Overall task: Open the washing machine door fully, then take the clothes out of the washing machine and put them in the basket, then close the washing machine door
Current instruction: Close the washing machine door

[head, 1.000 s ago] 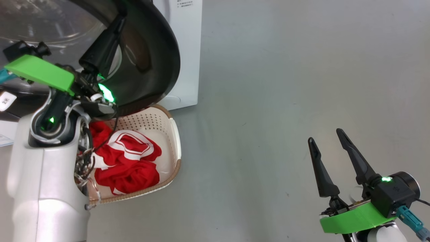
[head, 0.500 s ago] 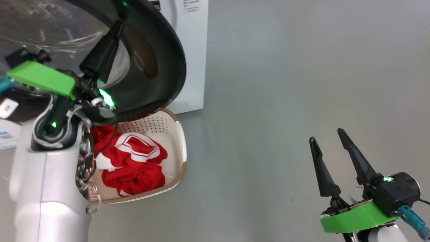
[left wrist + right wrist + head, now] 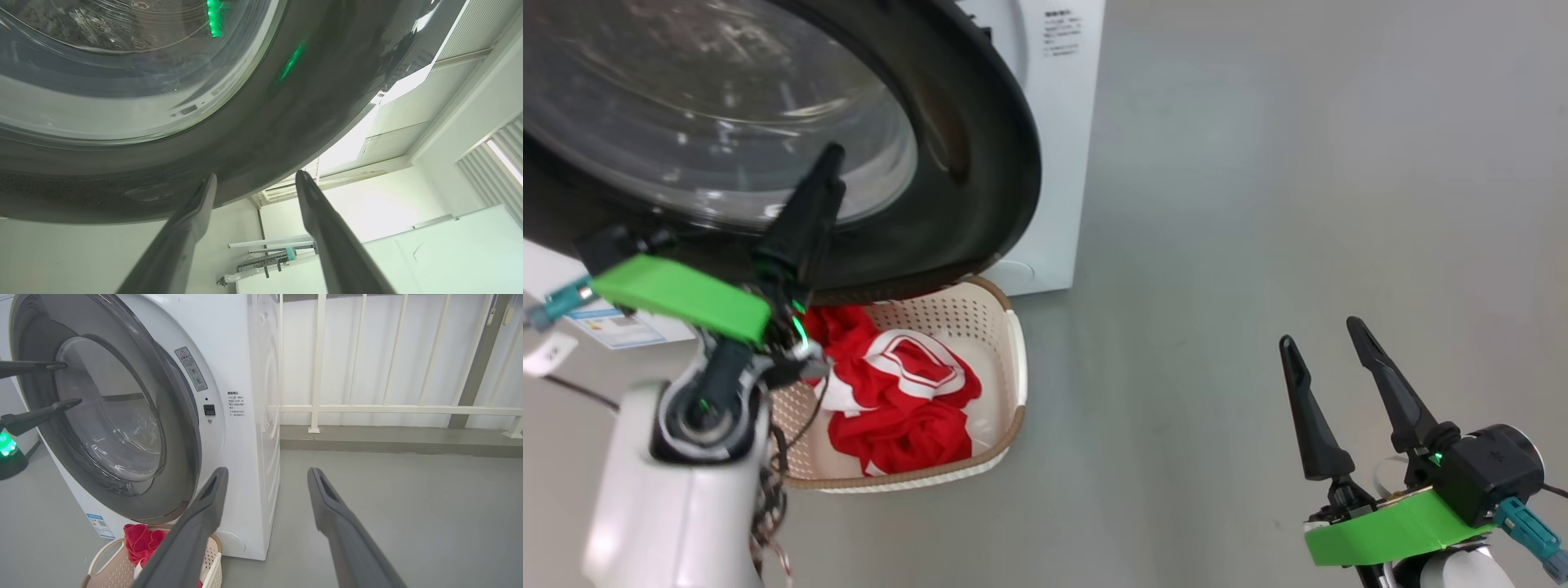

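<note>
The last step, the closing of the washing machine door [image 3: 768, 131], is judged to be in hand, since the clothes [image 3: 898, 408] are already heaped in the basket [image 3: 964, 314]. The basket stands on the floor [image 3: 1217, 204] just in front of the washing machine [image 3: 249, 355], under the lower edge of the door. In the right wrist view the door is seen partly open, at an angle to the front of the washing machine; the latch is not caught. The left tool [image 3: 256, 176] is seen just in front of the door, at its black rim, with its fingers spread wide and nothing between them; contact with the rim cannot be made out. The right tool [image 3: 1316, 331] is seen well apart from the washing machine, off to its side above bare floor, likewise wide open and empty. Since a gap is left, a firm push on the rim toward the washing machine is called for until the latch catches; after that only a withdrawal of the left arm is needed. The door is marked by a broad glossy black rim and a bulging clear glass bowl, in which green glints are reflected.
</note>
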Available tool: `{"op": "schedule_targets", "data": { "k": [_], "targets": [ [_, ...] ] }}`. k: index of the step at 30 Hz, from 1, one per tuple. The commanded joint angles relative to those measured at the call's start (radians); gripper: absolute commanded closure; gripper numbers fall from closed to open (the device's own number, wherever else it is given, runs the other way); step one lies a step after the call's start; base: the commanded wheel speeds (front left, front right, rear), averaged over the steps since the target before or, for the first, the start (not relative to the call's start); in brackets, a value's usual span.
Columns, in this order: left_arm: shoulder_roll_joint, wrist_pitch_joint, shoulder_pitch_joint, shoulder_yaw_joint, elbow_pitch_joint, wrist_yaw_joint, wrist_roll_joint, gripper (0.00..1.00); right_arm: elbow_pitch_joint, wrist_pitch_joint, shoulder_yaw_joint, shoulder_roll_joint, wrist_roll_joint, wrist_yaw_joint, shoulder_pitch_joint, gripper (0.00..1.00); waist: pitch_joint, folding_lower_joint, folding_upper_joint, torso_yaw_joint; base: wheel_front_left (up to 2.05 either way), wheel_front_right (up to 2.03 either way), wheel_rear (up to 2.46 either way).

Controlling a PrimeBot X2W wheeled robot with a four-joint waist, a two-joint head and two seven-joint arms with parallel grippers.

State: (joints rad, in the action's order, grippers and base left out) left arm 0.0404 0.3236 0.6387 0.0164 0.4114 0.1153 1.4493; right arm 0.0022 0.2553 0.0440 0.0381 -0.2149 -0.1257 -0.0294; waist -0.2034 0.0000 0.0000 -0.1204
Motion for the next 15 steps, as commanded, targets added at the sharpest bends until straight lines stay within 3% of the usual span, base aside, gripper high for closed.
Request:
{"op": "schedule_targets", "data": {
  "k": [1,11,15],
  "targets": [
    [0.031,-0.018,-0.026,0.011,-0.046,0.012,-0.030,0.00,-0.020,0.006,0.017,0.012,0.003,-0.005,-0.012,0.00,0.027,0.0000,0.0000,0.027,0.00,0.00,0.00],
    [0.053,-0.182,-0.269,-0.105,-0.288,0.015,-0.217,0.00,-0.011,0.006,-0.001,0.012,0.003,-0.005,0.023,0.00,0.107,0.0000,0.0000,0.071,0.00,0.00,0.00],
    [0.091,-0.285,-0.354,-0.158,-0.355,0.015,-0.339,0.00,-0.010,0.006,-0.008,0.012,0.010,-0.005,0.043,0.00,0.139,0.0000,0.0000,0.084,0.00,0.00,0.00]
  ]
}}
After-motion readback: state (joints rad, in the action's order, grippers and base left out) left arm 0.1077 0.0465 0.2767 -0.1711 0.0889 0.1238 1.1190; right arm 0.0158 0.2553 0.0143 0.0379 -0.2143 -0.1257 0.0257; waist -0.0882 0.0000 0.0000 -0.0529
